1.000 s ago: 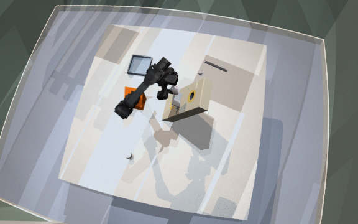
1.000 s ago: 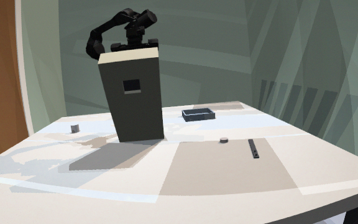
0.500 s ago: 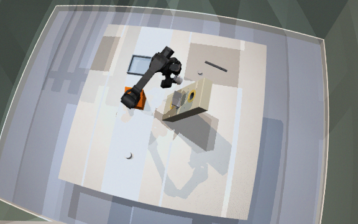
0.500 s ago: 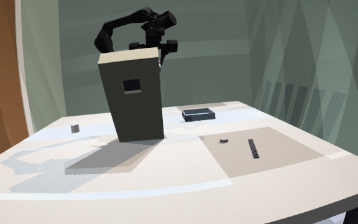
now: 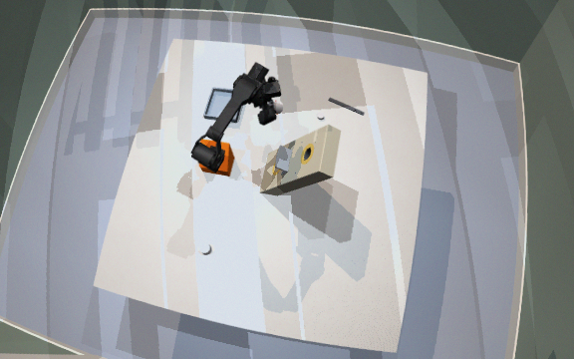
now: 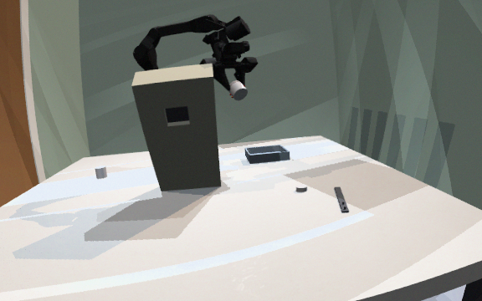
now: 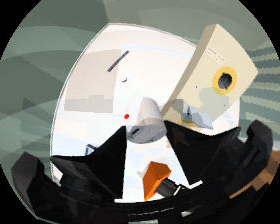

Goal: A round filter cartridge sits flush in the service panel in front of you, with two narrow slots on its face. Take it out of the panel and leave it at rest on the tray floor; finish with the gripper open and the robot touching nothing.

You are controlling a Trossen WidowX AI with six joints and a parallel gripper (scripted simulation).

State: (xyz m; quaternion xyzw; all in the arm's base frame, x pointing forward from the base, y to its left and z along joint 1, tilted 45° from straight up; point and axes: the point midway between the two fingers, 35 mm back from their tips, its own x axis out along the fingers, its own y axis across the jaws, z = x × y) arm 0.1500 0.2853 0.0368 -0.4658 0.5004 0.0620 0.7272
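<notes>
The service panel [image 5: 330, 150] [image 6: 182, 155] [image 7: 201, 75] stands upright on the table, its ringed opening dark. Near it, well above the tabletop, the claw [image 5: 273, 109] [image 6: 238, 85] [image 7: 144, 125] is about half open, its fingers clamped on the pale round cartridge [image 5: 278, 107] [image 6: 238, 90] [image 7: 147, 120], out of the panel.

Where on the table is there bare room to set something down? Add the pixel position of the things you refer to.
Roomiest: between the service panel [image 5: 329, 150] [image 6: 187, 155] [image 7: 191, 85] and the table's edge beyond its solid back. It's crowded between panel, tray [image 5: 209, 104] [image 6: 267, 157] and orange base block [image 5: 227, 162] [image 7: 153, 177].
</notes>
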